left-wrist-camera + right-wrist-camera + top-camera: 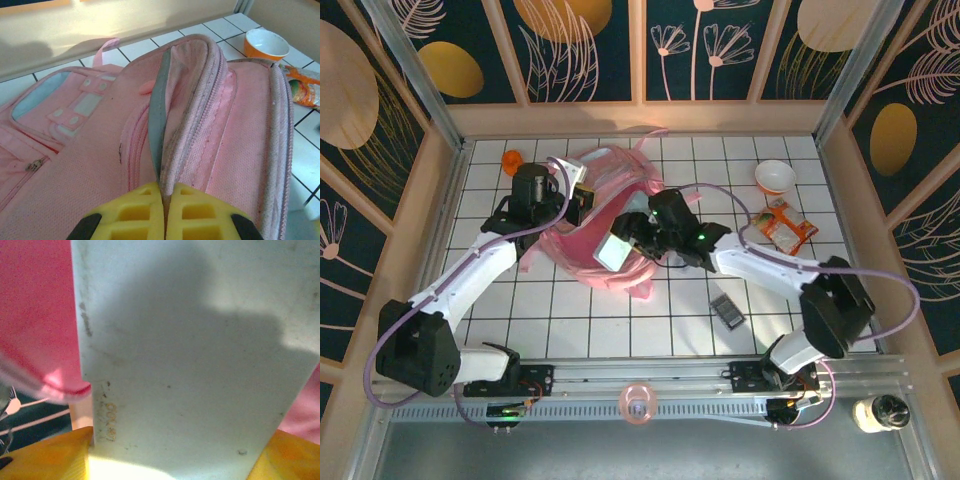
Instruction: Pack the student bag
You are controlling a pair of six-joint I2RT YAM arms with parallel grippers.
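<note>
White bench: our left jaws pinch the bag rim, right jaws grip a box; a slipped rim would block it.

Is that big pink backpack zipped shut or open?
Open: the left gripper pinches a raised edge of the student bag, whose unzipped zipper and grey lining show.

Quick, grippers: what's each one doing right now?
Left gripper: closed, pinching the student bag at its opening edge.
Right gripper: closed on a pale flat slab.
</note>
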